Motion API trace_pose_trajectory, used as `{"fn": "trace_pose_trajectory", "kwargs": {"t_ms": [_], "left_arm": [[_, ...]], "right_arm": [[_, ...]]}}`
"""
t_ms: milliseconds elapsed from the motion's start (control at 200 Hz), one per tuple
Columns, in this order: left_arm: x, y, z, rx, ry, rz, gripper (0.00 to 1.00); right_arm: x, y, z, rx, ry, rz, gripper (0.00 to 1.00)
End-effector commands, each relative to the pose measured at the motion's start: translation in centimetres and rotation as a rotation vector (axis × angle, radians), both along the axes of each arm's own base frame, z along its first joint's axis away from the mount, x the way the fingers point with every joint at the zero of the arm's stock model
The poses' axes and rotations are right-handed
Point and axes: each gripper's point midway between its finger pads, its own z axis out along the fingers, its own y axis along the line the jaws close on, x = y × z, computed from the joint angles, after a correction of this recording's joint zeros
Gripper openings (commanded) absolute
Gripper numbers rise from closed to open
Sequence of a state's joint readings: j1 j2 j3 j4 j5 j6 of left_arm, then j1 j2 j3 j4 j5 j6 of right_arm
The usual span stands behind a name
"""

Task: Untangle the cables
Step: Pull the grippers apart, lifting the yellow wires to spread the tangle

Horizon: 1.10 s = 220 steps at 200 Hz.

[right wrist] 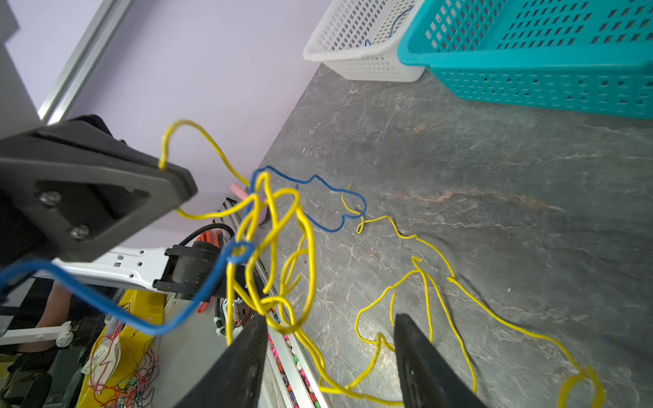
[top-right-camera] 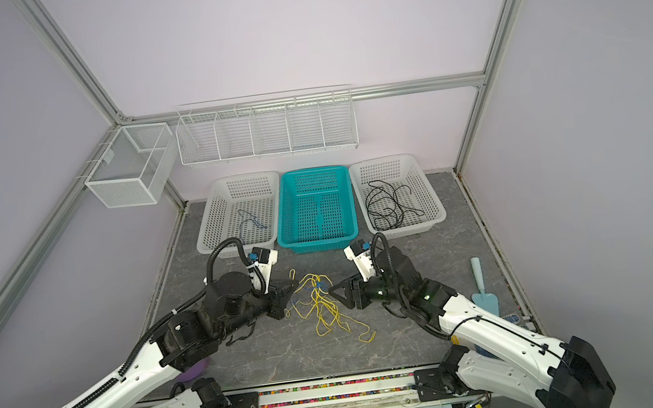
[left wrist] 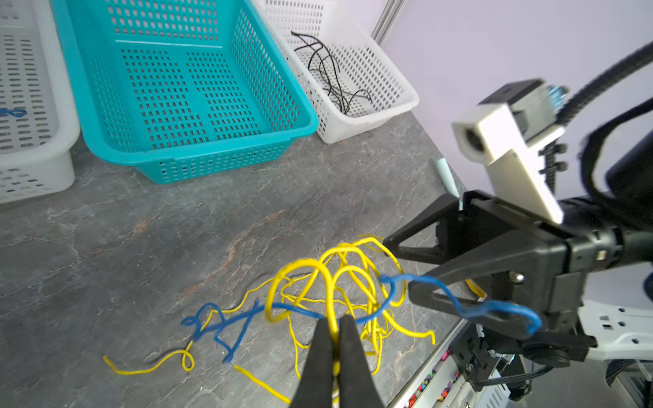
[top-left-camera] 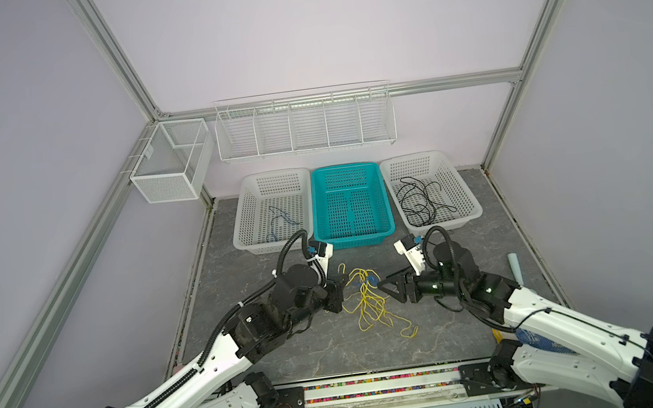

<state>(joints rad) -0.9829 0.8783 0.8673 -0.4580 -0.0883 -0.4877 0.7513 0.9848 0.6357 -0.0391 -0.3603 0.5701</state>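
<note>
So the yellow cable (top-left-camera: 371, 306) is a loopy knot mid-bench (top-left-camera: 292, 355), partly lifted and partly trailing flat, with a blue cable (right wrist: 155, 330) threaded through it. The left fingers (left wrist: 323, 356) are pinched tight on one yellow strand, while the right fingers (right wrist: 243, 364) sit spread apart on the knot's other side, gripping nothing. Further back a black cable (top-left-camera: 420, 200) lies in the right white basket (top-left-camera: 471, 207), beside the teal basket (top-left-camera: 356, 237).
</note>
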Motion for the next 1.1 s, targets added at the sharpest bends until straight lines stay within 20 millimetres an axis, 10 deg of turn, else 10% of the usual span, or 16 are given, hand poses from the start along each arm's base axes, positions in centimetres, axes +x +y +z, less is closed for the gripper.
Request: {"fn": "trace_pose_trajectory", "kwargs": {"t_ms": [0,630,850,1095], "left_arm": [[0.1,-0.2,1.3,-0.053,-0.048,-0.002,0.00],[-0.3,-0.6,2.3,-0.135,-0.058,-0.015,0.00],[-0.9,1.3,4.4,-0.200,-0.113,0.016,0.00],[-1.2,4.0,4.8,-0.181,-0.139,0.080,0.00]], "right_arm": [[0.0,0.3,1.4,0.048,-0.047,-0.003,0.59],[1.7,1.6,-0.8,0.003,-0.003,-0.067,0.33],[3.3,-1.8,-3.4,-0.153,-0.050,-0.237,0.07],[4.2,-6.1,-6.0,-0.327,-0.088,-0.367,0.06]]}}
